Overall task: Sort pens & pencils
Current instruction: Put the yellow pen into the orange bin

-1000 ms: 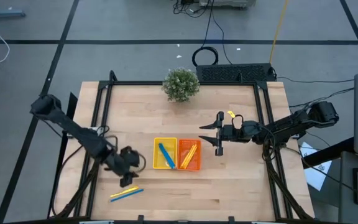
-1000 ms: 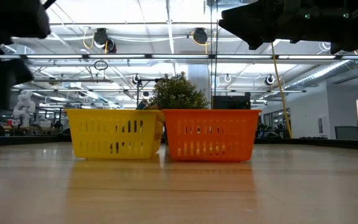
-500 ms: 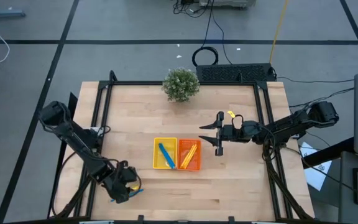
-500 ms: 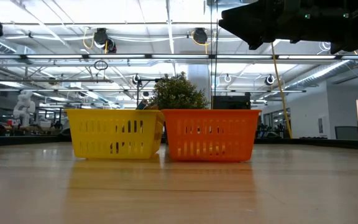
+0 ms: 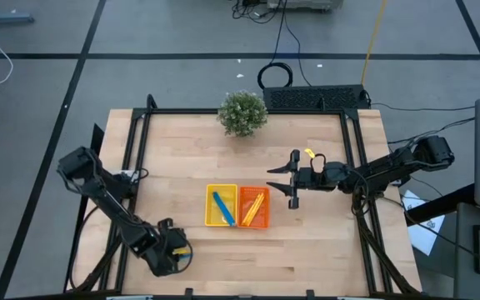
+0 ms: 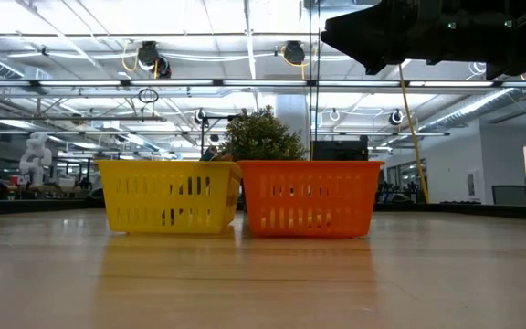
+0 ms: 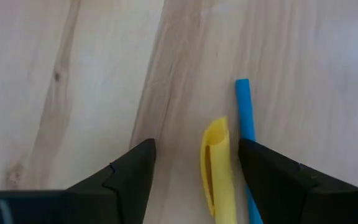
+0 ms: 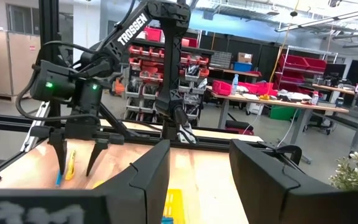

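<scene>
Between the wide-apart fingers of the left tool (image 7: 194,180), a yellow stick (image 7: 217,168) and a blue stick (image 7: 246,134) side by side on the surface (image 7: 92,81), right tool (image 5: 293,179) released near the trays

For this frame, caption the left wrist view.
Left gripper open over a yellow stick and blue stick lying side by side on the table.

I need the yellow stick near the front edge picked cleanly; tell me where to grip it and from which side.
Grip the yellow stick across its shaft, coming straight down. It lies flat, right beside the blue stick, so the open left gripper should probably bracket the yellow one only, one finger between them.
</scene>
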### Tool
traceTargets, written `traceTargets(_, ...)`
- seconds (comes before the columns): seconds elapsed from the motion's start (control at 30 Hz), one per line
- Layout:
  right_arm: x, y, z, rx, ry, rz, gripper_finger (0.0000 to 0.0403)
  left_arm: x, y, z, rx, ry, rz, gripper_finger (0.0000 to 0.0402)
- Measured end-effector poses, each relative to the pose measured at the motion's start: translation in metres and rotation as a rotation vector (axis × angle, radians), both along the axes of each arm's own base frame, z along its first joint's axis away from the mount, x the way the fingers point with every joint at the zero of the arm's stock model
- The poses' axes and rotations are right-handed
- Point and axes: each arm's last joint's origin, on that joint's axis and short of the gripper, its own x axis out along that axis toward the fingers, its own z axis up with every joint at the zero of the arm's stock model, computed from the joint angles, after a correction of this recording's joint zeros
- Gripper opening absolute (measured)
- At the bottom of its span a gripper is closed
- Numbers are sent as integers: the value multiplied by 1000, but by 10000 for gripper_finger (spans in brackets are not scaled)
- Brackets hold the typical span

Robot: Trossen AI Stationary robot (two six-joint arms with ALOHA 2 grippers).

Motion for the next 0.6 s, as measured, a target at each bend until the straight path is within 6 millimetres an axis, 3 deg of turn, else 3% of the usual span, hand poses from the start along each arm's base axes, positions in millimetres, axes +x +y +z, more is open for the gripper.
traceTargets(0.27,0,0,0,-1,5,0,155,-1,0,-1,57,41,24,239)
traceTargets(0.6,0,0,-1,-1,5,0,155,-11,14,-3,178,153,101,239)
